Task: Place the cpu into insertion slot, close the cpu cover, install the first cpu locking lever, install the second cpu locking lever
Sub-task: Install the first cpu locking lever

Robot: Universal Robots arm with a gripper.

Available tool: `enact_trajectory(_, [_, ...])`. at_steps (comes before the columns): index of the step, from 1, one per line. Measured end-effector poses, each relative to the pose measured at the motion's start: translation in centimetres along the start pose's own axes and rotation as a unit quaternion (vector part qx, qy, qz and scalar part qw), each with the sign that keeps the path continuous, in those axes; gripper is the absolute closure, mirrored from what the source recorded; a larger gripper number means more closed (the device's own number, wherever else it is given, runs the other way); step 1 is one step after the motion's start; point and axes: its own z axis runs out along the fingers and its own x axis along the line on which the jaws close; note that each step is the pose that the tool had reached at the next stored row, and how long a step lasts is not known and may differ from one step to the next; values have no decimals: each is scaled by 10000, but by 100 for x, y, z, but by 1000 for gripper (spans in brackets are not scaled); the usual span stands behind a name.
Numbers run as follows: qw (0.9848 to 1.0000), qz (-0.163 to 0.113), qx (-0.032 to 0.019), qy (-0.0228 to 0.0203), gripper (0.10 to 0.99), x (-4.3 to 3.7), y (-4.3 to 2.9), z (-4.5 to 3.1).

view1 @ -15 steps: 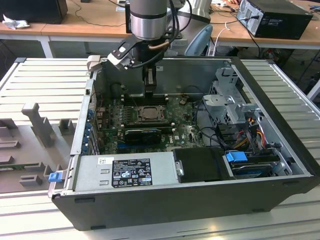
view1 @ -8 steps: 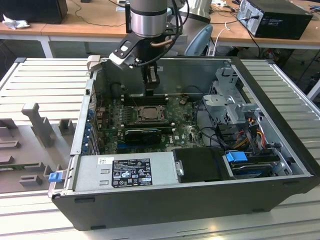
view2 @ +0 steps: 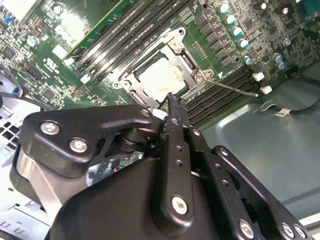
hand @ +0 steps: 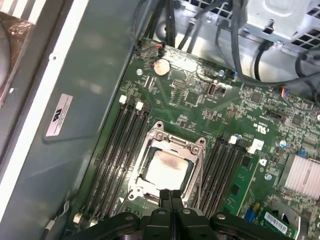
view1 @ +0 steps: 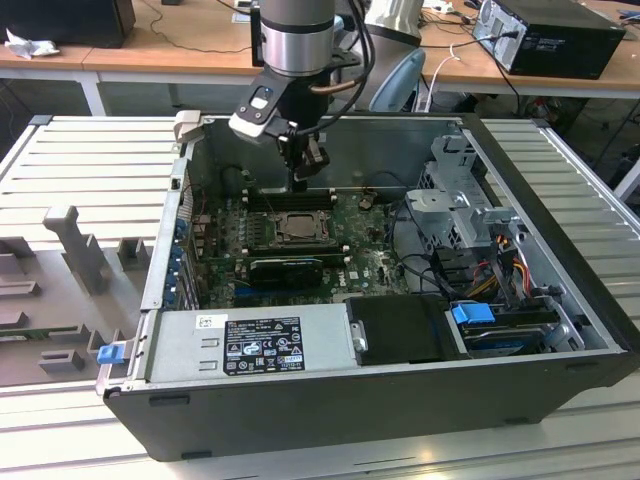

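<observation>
Hovering just over the socket's edge, the gripper (hand: 170, 195) has its fingers pinched together, holding nothing. Cpu (hand: 166, 167) sits in the insertion slot (view2: 131, 81), with the cpu cover (hand: 175, 141) down around it.

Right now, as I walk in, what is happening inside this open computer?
A robot arm reaches into the open computer case. Its hand, fingers together, hangs just above the edge of the insertion slot. The cpu already sits in the slot, and the cpu cover appears to lie flat around it. In the second wrist view one thin locking lever sticks out sideways, seemingly not latched.
</observation>
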Motion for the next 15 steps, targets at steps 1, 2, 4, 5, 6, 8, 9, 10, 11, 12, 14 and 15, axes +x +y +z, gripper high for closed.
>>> enact_trajectory(1, [10000,-54,0,2,980,0,0,0])
enact_trajectory(2, [10000,-99,-1,3,980,0,0,0])
enact_trajectory(4, [9998,-211,-1,7,980,0,0,0])
enact_trajectory(5, [9996,-276,-1,10,980,0,0,0])
enact_trajectory(6, [9995,-329,-2,11,980,0,0,0])
enact_trajectory(8, [9989,-473,-2,16,980,0,0,0])
enact_trajectory(9, [9985,-554,-3,19,980,0,0,0])
enact_trajectory(10, [9978,-666,-3,23,980,0,0,0])
enact_trajectory(11, [9970,-779,-4,27,980,0,0,0])
enact_trajectory(12, [9964,-848,-5,30,980,0,0,0])
enact_trajectory(14, [9952,-974,-5,34,980,0,0,0])
enact_trajectory(15, [9939,-1105,-5,39,980,0,0,0])
